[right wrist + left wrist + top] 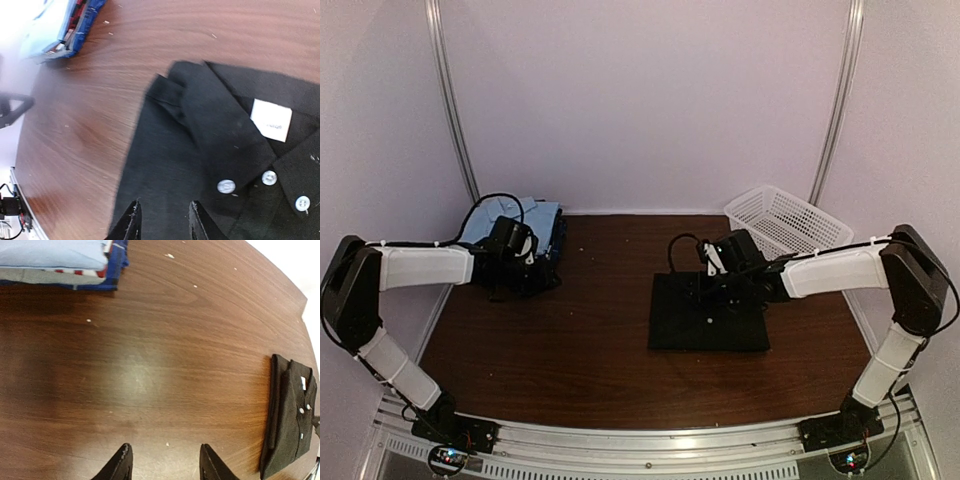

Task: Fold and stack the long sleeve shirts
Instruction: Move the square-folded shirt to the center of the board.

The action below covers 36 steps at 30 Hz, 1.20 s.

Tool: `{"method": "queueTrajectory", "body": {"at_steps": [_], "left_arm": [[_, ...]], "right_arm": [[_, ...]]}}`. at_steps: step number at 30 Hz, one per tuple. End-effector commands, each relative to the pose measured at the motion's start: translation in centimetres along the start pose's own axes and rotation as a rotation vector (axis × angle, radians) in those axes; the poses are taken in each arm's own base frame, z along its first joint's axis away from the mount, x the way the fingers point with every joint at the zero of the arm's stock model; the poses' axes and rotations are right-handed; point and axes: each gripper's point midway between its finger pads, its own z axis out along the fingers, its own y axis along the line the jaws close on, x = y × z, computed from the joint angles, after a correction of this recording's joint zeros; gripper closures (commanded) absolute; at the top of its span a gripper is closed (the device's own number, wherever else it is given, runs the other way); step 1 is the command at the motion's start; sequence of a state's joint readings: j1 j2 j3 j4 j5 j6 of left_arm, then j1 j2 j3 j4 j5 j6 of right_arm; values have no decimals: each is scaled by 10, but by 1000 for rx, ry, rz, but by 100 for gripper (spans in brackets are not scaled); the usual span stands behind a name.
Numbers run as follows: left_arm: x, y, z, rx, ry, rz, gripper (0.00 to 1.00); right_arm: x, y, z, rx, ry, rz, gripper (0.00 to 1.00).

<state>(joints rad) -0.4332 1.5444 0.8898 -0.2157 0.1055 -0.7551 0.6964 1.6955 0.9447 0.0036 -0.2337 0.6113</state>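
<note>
The black long sleeve shirt (200,150) lay folded into a flat rectangle on the tabletop (100,100), directly beneath my right end effector (164,222). Its collar faced up, showing a white neck label and small pale buttons. The other shirts sat in a folded stack (95,285) ahead and left of my left end effector (165,465). A light blue shirt (50,252) lay on top, with dark blue and red-and-white layers under it.

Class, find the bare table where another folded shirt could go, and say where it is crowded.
Free on the table: the strip between the stack and the black shirt, and the band along the near edge. Crowded: back left, with stack and left gripper; right side, with black shirt, right gripper and basket.
</note>
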Motion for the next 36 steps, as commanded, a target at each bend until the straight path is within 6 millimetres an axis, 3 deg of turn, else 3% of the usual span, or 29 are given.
{"method": "queueTrajectory", "body": {"at_steps": [1,5,11,25,29,36], "left_arm": [[-37,28,-8,-65,-174,-145,54],[-62,33,-5,-90,-270,-188,54],[-81,40,28,-166,-273,-173,55],[-86,41,86,-397,-215,-28,56],[-92,41,92,-474,-216,38,58],[-105,47,101,-576,-201,168,62]], "right_arm": [[-34,31,-27,-27,-105,-25,67],[-58,44,-55,-48,-217,-20,60],[-83,56,-98,-63,-330,-30,53],[-114,63,-221,-109,-658,-60,39],[-116,64,-240,-128,-705,-52,39],[-115,62,-253,-138,-734,-36,39]]}}
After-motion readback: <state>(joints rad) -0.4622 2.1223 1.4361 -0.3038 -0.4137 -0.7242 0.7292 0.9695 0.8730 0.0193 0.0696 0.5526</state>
